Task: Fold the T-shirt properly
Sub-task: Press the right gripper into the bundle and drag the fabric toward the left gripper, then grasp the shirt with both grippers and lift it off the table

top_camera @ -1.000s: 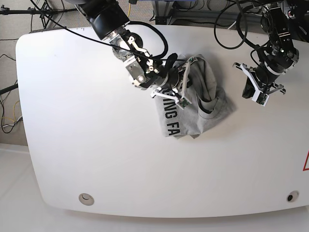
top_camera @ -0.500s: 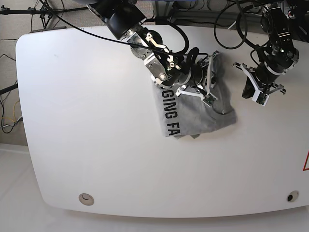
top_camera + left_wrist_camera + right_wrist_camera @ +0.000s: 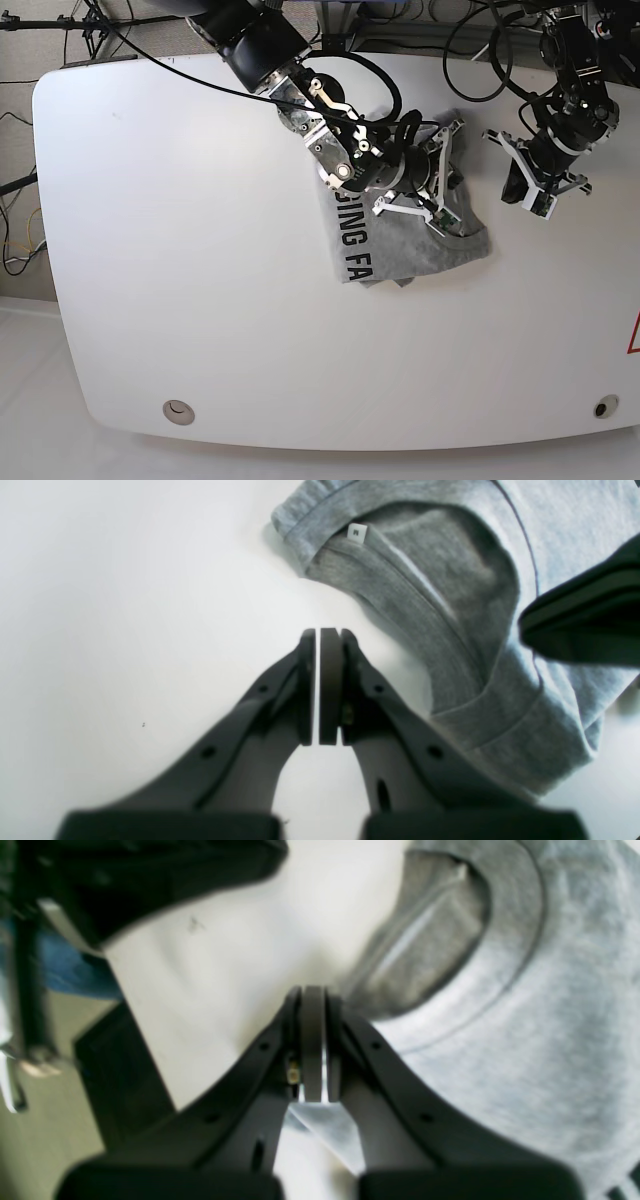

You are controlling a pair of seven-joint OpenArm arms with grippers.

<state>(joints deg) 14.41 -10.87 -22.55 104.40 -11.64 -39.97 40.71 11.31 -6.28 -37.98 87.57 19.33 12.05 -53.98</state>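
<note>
The heather-grey T-shirt (image 3: 405,248) lies bunched near the table's middle, with black lettering along its left side. Its ribbed collar (image 3: 400,580) faces up, a small white size tag inside it. My right gripper (image 3: 448,185) sits over the shirt's right part by the collar (image 3: 430,935). That gripper (image 3: 312,990) is shut, and a strip of pale grey cloth shows between its fingers. My left gripper (image 3: 518,188) hangs to the right of the shirt. In its wrist view the left gripper (image 3: 322,632) is shut with nothing in it, just beside the collar.
The white table (image 3: 200,250) extends far to the left and front of the shirt. Cables and dark stands lie beyond the back edge. Two round fittings (image 3: 179,409) sit near the front edge.
My right arm has swept to the right with a layer of the shirt, spreading it and bringing the collar further right. The left arm has not moved.
</note>
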